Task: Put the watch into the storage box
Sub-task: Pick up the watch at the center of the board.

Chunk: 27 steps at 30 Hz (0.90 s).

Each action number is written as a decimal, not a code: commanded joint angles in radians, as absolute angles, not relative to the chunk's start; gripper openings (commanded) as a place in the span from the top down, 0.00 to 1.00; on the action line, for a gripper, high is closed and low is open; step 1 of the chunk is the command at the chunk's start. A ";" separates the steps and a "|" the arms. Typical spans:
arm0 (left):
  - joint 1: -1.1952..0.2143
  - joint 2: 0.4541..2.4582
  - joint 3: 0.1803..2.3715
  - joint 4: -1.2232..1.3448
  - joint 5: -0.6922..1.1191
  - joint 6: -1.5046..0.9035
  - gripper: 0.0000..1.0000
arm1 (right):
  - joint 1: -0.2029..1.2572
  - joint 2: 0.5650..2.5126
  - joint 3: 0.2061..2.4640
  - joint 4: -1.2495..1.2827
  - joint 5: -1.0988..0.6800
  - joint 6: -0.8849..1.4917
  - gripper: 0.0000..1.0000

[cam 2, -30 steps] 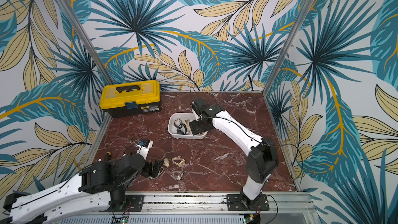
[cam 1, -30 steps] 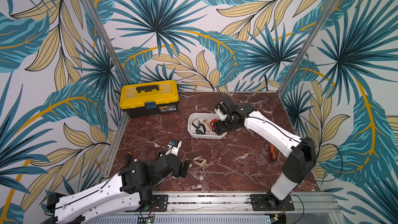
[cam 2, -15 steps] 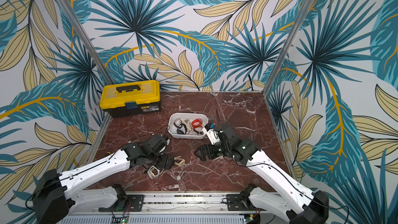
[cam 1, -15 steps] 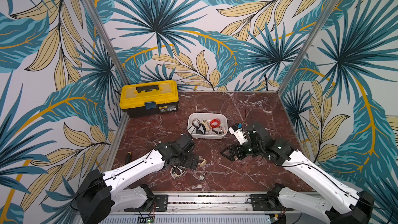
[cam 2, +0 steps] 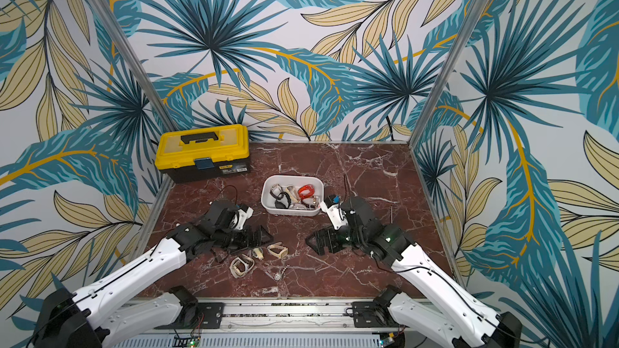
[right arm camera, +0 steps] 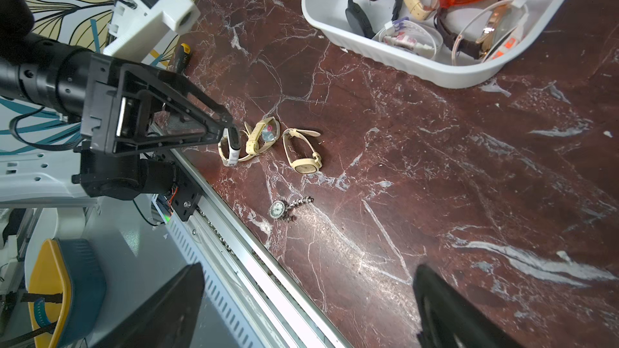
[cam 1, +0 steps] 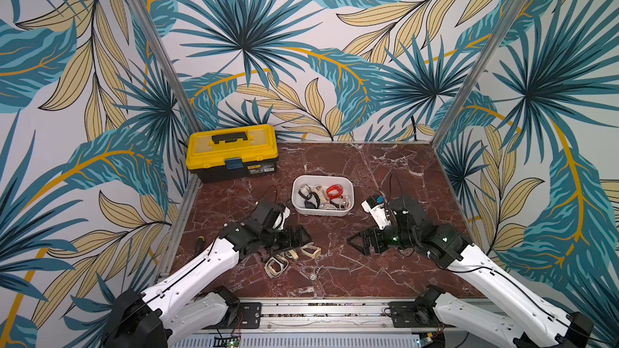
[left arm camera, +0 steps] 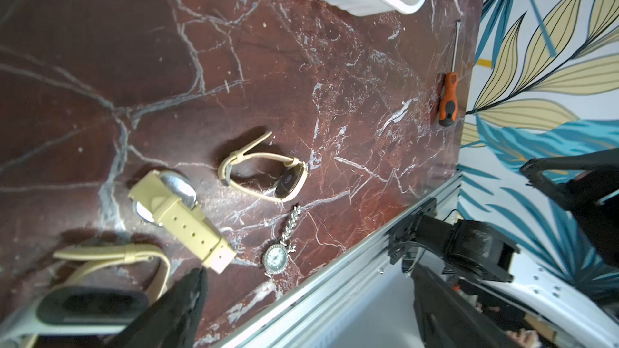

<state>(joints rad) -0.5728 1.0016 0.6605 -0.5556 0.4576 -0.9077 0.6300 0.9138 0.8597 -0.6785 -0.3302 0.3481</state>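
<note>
Wide and empty for a pick, our left claw hangs by a beige-strapped watch, seven o'clock of the shallow white plastic storage box. Our right claw is equally wide.

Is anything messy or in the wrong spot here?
Yes. Three beige watches and a tiny silver watch lie loose on the table, outside the storage box. An orange screwdriver lies by the wall.

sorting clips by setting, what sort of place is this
Most likely a robot test booth in a lab, not a home: a white left robot arm and a white right robot arm are mounted on a grey aluminium rail, and leaf-print wall panels box in the red marble-pattern tabletop.
</note>
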 commanded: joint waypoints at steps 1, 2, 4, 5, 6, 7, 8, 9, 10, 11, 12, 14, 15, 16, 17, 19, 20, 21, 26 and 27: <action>-0.560 0.924 0.567 -0.461 0.508 -1.146 0.00 | 0.634 0.911 0.840 -0.682 -0.321 0.344 0.00; -0.559 0.904 0.532 -0.432 0.515 -1.214 0.00 | 0.635 0.911 0.840 -0.683 -0.322 0.343 0.00; -0.561 0.856 0.460 -0.354 0.520 -1.331 0.01 | 0.634 0.913 0.841 -0.681 -0.322 0.343 0.00; -0.561 0.827 0.423 -0.315 0.510 -1.382 0.01 | 0.634 0.913 0.841 -0.679 -0.322 0.342 0.00; -0.562 0.804 0.404 -0.297 0.495 -1.411 0.02 | 0.634 0.913 0.840 -0.675 -0.322 0.343 0.00; -0.561 0.786 0.391 -0.296 0.474 -1.427 0.03 | 0.634 0.913 0.838 -0.671 -0.322 0.344 0.00; -0.562 0.778 0.385 -0.304 0.460 -1.435 0.04 | 0.634 0.914 0.837 -0.666 -0.322 0.345 0.00; -0.562 0.776 0.380 -0.304 0.455 -1.442 0.04 | 0.634 0.916 0.835 -0.664 -0.322 0.346 0.00; -0.563 0.778 0.375 -0.308 0.446 -1.448 0.05 | 0.634 0.917 0.835 -0.663 -0.321 0.346 0.00; -0.563 0.778 0.369 -0.313 0.433 -1.452 0.06 | 0.634 0.920 0.835 -0.660 -0.321 0.347 0.00; -0.563 0.775 0.361 -0.306 0.419 -1.458 0.06 | 0.634 0.920 0.835 -0.658 -0.322 0.347 0.00; -0.563 0.779 0.331 -0.243 0.395 -1.482 0.10 | 0.634 0.922 0.829 -0.649 -0.326 0.349 0.00; -0.563 0.785 0.317 -0.208 0.388 -1.496 0.11 | 0.635 0.922 0.827 -0.645 -0.324 0.352 0.01; -0.563 0.797 0.306 -0.186 0.389 -1.503 0.12 | 0.635 0.923 0.825 -0.643 -0.324 0.355 0.00; -0.564 0.813 0.305 -0.184 0.385 -1.501 0.13 | 0.635 0.923 0.825 -0.644 -0.325 0.356 0.00; -0.567 0.835 0.307 -0.187 0.380 -1.498 0.14 | 0.634 0.921 0.824 -0.648 -0.322 0.358 0.00; -0.568 0.836 0.308 -0.194 0.373 -1.495 0.14 | 0.634 0.919 0.823 -0.647 -0.321 0.358 0.00; -0.569 0.836 0.308 -0.200 0.366 -1.491 0.14 | 0.634 0.918 0.821 -0.647 -0.324 0.358 0.00; -0.569 0.851 0.296 -0.186 0.323 -1.488 0.16 | 0.634 0.919 0.802 -0.621 -0.343 0.367 0.00; -0.569 0.865 0.291 -0.162 0.319 -1.491 0.17 | 0.635 0.921 0.798 -0.613 -0.351 0.369 0.00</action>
